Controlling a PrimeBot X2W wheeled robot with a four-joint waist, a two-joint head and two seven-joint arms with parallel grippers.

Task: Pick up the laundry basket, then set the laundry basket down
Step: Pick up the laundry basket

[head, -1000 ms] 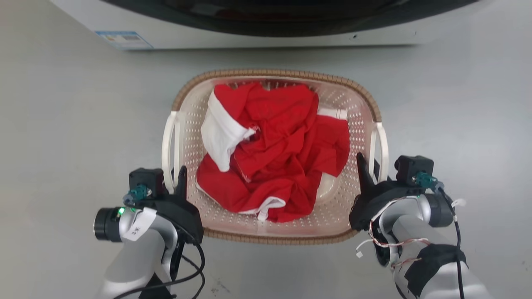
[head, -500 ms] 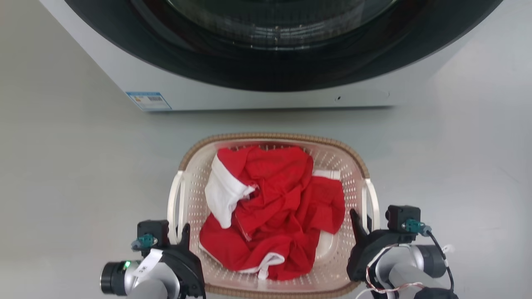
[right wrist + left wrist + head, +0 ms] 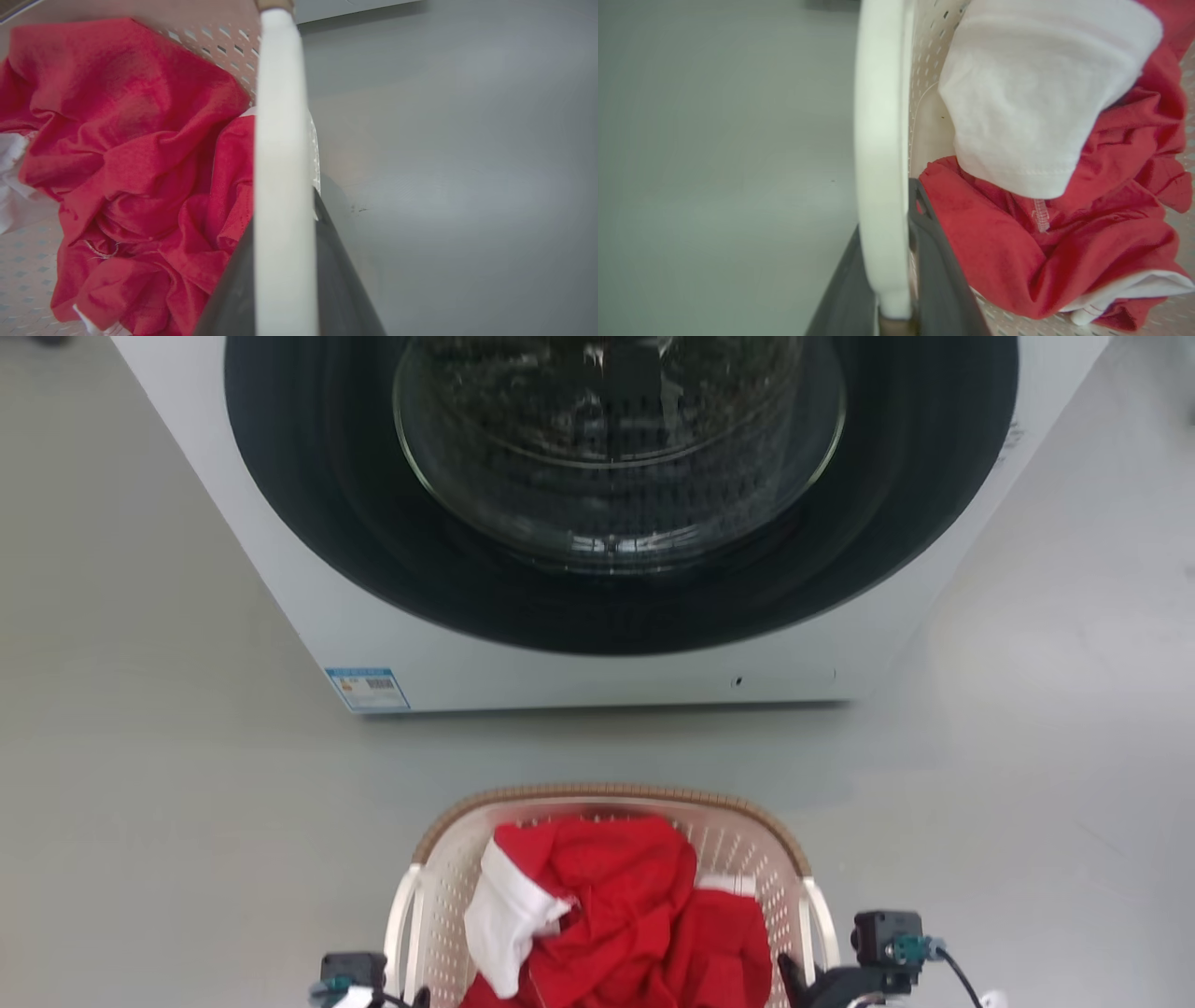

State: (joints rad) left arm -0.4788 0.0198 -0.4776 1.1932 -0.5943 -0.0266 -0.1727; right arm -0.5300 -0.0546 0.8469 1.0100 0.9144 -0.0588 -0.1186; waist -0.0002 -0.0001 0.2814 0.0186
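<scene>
Left gripper [image 3: 886, 205] and right gripper [image 3: 285, 207] each clamped round a white handle [image 3: 880, 140] of the laundry basket [image 3: 607, 793], grey floor [image 3: 140, 803] underneath, washer [image 3: 327, 616] right ahead

Dark grey gripper fingers [image 3: 943, 280]; black wrist camera boxes [image 3: 887, 933], teal connectors [image 3: 906, 949], black cable [image 3: 957, 975].

The washer [image 3: 579, 683] blocks your way ahead, and only a strip of bare floor [image 3: 187, 775] lies between it and the basket [image 3: 607, 793]. The floor is open to the left and right of the basket. Red and white clothes [image 3: 625, 915] heap up inside it and leave little room to reach in. The left pincer [image 3: 887, 261] has its fingers either side of one handle [image 3: 880, 140], and the right pincer [image 3: 285, 270] straddles the other [image 3: 280, 116]. There is free floor outside each.
</scene>
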